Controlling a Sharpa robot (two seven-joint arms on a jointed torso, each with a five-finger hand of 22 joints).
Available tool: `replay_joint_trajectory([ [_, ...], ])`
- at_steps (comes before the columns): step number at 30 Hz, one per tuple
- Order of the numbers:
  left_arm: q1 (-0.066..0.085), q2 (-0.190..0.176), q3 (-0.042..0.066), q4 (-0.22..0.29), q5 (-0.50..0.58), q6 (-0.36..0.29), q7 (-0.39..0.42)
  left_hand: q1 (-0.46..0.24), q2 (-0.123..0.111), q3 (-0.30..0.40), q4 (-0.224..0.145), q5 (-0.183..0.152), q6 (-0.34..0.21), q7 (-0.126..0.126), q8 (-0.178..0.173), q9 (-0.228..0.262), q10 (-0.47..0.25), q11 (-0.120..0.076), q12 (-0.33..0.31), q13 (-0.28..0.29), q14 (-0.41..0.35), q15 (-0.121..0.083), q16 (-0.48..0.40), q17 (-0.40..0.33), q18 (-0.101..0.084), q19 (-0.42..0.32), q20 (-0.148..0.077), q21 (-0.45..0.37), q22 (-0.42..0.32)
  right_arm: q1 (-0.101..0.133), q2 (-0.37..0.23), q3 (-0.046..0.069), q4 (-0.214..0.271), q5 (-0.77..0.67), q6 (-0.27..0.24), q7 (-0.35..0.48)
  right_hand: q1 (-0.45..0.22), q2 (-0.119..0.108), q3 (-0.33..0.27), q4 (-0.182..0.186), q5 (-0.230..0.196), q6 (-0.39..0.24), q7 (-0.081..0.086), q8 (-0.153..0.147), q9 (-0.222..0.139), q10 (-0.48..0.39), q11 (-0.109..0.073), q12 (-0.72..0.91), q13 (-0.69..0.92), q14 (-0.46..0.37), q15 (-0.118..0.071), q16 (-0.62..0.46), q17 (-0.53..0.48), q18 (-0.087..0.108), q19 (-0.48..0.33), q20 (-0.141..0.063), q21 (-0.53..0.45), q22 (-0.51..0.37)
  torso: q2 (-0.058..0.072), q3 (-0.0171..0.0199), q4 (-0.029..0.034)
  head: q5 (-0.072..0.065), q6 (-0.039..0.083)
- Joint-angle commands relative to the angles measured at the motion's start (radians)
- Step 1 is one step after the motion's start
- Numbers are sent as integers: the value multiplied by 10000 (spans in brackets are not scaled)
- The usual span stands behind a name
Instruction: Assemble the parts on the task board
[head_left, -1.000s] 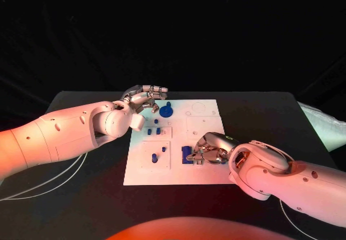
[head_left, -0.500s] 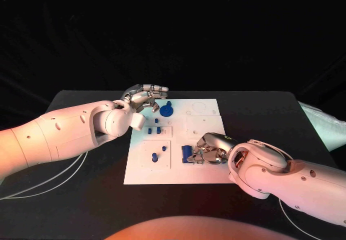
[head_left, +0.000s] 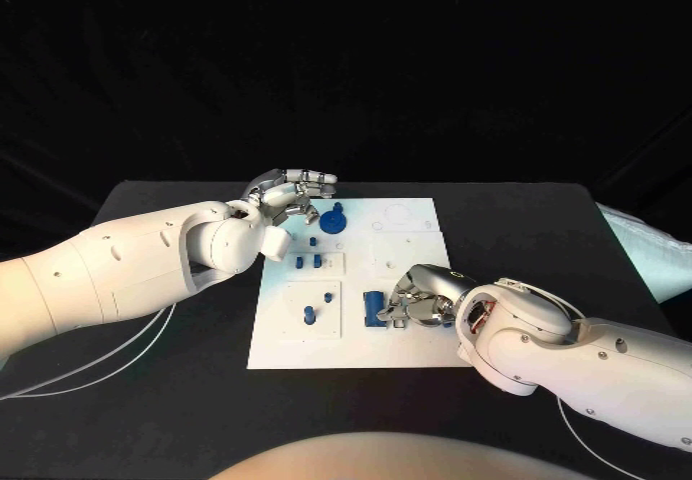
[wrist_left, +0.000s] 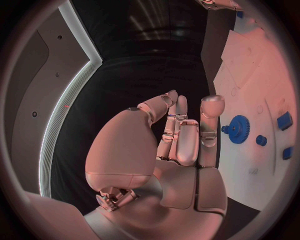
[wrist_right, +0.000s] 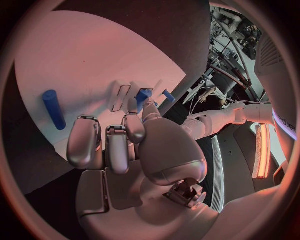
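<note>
On the task board (head_left: 411, 345), right hand (head_left: 417, 302) beside blue parts, left hand (head_left: 289, 195) near gear (head_left: 333, 221)

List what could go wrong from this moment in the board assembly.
1. The right robot hand has its fingers curled low over the blue pieces on the task board; what it holds is hidden, so a piece may slip or tip unseen.
2. The left robot hand hangs beside the blue gear at the board's far end; a small drift might knock it.
3. Pressing down with the right robot hand may shift the board, which appears unclamped.
</note>
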Motion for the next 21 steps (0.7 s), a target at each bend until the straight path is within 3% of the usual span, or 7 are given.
replay_joint_trajectory([
  [1,-1,8,6,13,30,199,46,-21,55,28,43,-7,-60,-10,66,-8,-23,-19,-30,-15,-21,10,7,11,-1,-76,12,-37,-7,-8,-14,3,10,-131,-152,-49,4,63,61,-22,-39,36,-8,-41,9,154,-106,117,476,651,-64,68,325,-93,28,-46,50,12,6,8,-4,-7,7],
  [7,-1,-4,6,16,30,197,45,-21,55,28,43,-7,-60,-10,66,-8,-23,-19,-30,-15,-21,10,7,11,-1,-76,12,-37,-7,-8,-364,3,263,111,-812,297,-45,16,57,-35,212,-172,67,-188,0,-34,-54,-231,202,638,-33,40,280,-82,-3,-40,12,-55,2,3,3,-11,6],
  [12,-1,-36,6,24,30,181,47,-21,55,28,43,-7,-60,-10,66,-8,-23,-19,-30,-15,-21,10,7,11,-1,-76,12,-37,-7,25,-1049,33,671,269,-1267,421,-105,-81,29,-41,406,-466,221,-463,-74,-168,71,-417,88,632,61,27,267,-82,-30,16,-11,-86,-10,-2,-17,-14,11],
  [21,-1,-89,6,55,30,150,55,-21,55,28,43,-7,-60,-10,66,-8,-23,-19,-30,-15,-21,10,7,11,-1,-76,12,-37,-7,212,-2131,48,821,-209,-1033,88,-66,-143,66,-94,644,-600,339,-764,-188,-339,174,-676,-89,631,156,27,285,-78,-52,109,-23,-93,-23,2,-76,-162,81],
])
